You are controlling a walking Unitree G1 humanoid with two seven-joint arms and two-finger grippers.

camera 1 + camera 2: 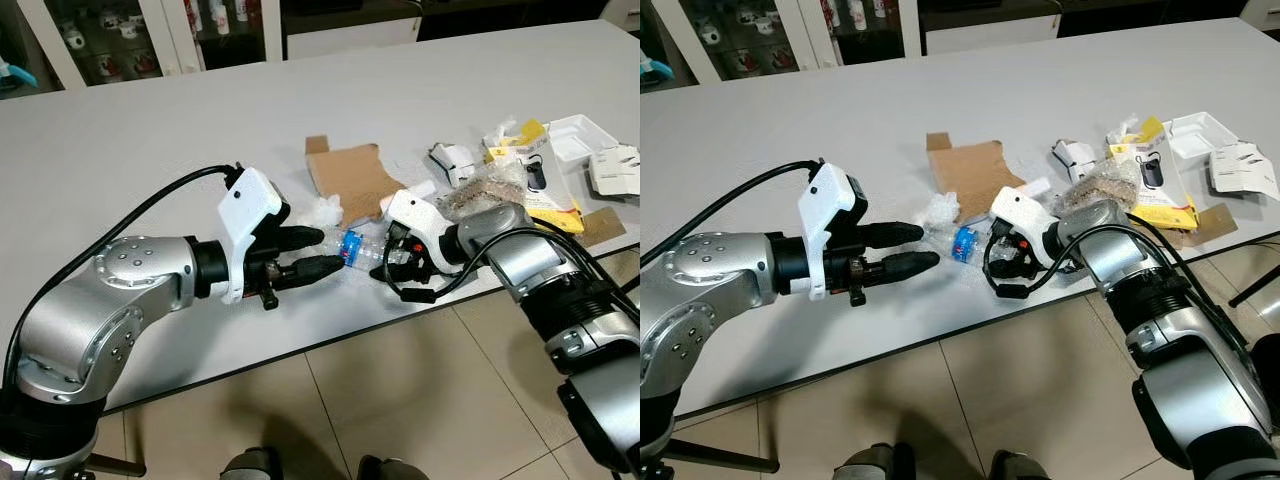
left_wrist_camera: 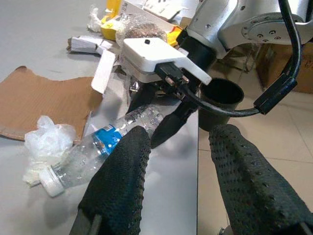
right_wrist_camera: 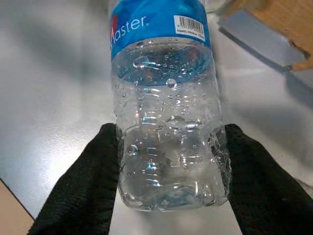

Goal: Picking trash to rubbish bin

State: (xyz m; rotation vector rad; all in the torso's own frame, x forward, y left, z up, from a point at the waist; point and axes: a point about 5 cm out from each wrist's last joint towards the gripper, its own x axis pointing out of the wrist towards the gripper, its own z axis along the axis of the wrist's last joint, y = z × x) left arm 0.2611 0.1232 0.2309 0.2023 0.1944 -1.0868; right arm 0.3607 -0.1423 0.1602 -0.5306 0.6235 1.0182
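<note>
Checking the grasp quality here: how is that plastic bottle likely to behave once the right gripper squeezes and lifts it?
The bottle looks empty apart from droplets inside, so probably light. Its thin clear wall already looks dented between the right gripper fingers, so it may crumple rather than resist. Lying on its side on the table, it could roll if released.

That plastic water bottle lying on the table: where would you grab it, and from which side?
Grip the plastic water bottle across its clear lower body, near the base, coming from the base end. It lies on its side, so the round body fits between two fingers, as the right gripper has it now. The left gripper hovers open alongside.
</note>
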